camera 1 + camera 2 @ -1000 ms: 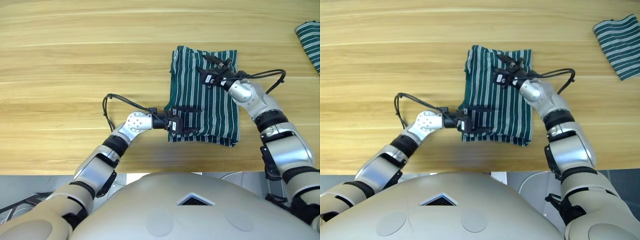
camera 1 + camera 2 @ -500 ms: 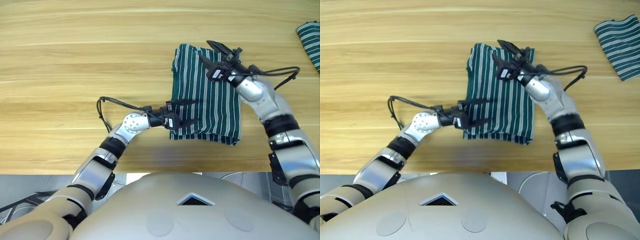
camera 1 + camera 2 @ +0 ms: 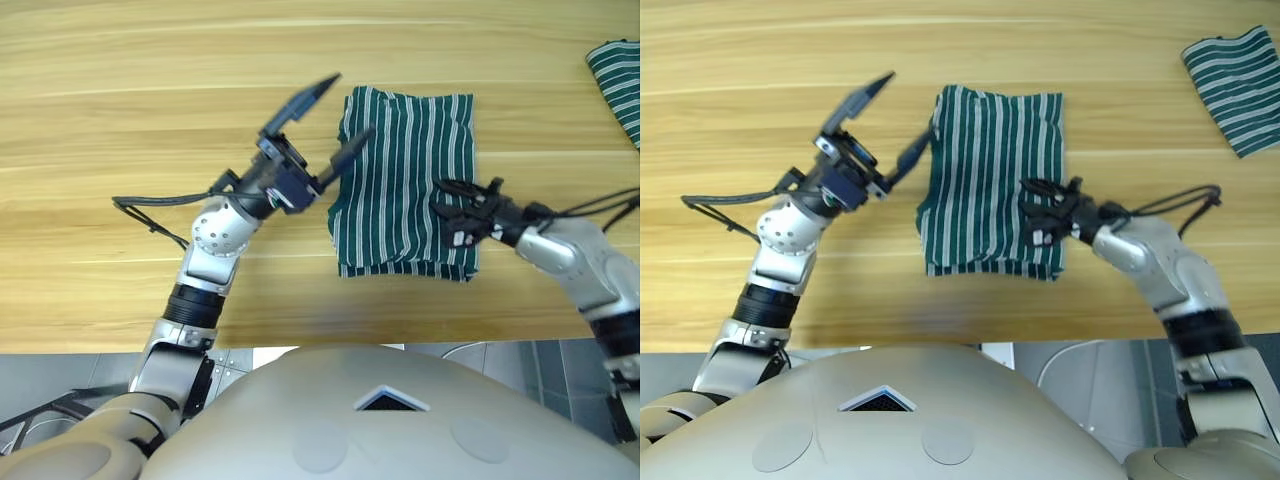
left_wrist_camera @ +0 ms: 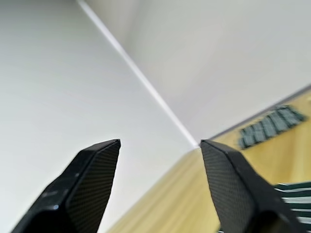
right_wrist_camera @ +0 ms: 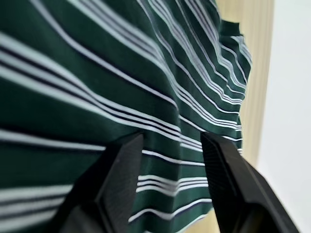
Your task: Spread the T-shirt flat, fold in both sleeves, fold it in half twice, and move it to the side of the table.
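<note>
A: Where's the folded green-and-white striped cotton T-shirt lying?
B: On the pale wooden table, long axis running away from me. Right gripper's resting spread at its near-right edge; left gripper's hovering spread, far-left.

The folded T-shirt lay on the table. The left gripper stood raised beside its left edge, fingers spread wide. The right gripper sat over its near right part, fingers apart. 1 other striped garment lay far right.
</note>
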